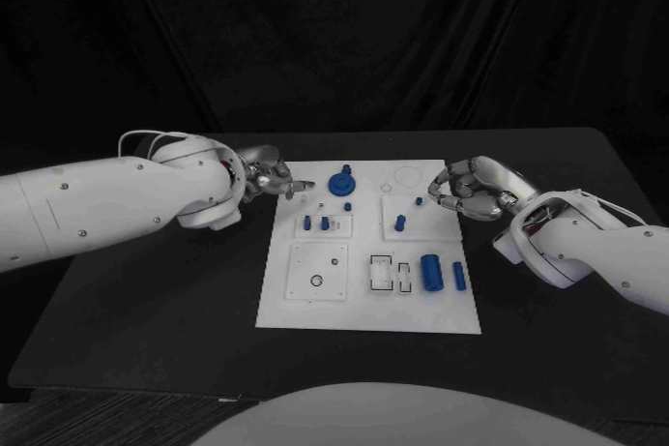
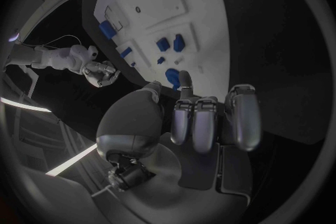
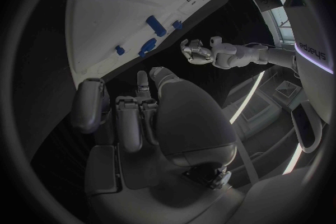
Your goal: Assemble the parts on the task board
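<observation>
Black counter [image 1: 167, 301] carrying the white task board [image 1: 369, 311], its long axis running away from the robot. Left hand [image 1: 265, 183] at the board's far left edge and right hand [image 1: 467, 190] at its far right edge, both with fingers curled in, holding nothing. Judged an approach step: two blue cylinders [image 1: 432, 272] lie loose near the right edge, long axes parallel to the board's, awaiting a grasp
</observation>
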Robot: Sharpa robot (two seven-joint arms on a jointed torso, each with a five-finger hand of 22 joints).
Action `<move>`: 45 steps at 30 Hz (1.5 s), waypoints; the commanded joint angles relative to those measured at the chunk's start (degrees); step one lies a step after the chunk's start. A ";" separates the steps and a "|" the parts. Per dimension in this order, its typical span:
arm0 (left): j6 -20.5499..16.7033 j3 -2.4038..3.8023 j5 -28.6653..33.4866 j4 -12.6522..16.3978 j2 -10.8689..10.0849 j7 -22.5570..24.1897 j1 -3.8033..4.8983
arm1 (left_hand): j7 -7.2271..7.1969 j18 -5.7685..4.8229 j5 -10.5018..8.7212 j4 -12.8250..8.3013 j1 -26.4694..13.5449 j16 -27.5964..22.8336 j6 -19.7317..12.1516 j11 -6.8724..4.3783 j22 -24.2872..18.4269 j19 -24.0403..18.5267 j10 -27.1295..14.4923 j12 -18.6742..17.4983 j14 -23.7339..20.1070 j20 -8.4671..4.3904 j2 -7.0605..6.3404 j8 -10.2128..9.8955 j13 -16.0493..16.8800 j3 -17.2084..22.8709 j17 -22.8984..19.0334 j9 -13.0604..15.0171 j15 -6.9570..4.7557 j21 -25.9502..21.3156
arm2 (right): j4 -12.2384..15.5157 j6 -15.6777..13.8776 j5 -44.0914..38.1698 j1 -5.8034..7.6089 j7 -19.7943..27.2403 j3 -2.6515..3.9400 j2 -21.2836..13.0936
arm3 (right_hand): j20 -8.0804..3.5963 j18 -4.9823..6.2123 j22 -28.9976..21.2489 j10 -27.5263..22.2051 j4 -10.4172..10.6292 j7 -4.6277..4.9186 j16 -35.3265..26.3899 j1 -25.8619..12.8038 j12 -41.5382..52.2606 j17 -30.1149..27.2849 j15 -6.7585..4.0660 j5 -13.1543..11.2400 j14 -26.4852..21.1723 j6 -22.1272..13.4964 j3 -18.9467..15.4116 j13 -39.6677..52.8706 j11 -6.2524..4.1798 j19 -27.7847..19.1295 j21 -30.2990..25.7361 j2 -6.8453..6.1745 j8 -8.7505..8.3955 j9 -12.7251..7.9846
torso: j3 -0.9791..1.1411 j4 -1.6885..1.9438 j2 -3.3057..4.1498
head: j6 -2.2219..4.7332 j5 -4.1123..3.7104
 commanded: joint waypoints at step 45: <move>36.25 0.08 16.47 -24.69 17.66 -6.01 2.93 | 1.77 -0.63 9.79 -0.59 12.30 0.76 7.71 1.54 11.38 0.76 5.42 0.20 5.95 1.87 1.91 -16.08 15.13 -5.00 15.23 -23.67 1.66 0.02 | 1.37 0.44 -0.06 -0.14 -1.13 0.04 0.04 | 0.14 -0.34 9.94 5.86 0.13 0.01 1.42 0.55 0.95 15.92 0.16 1.15 5.91 -0.69 1.64 15.45 0.46 -0.39 -0.51 0.12 1.02 -0.62 | -0.27 -0.17 0.29 | -0.01 0.39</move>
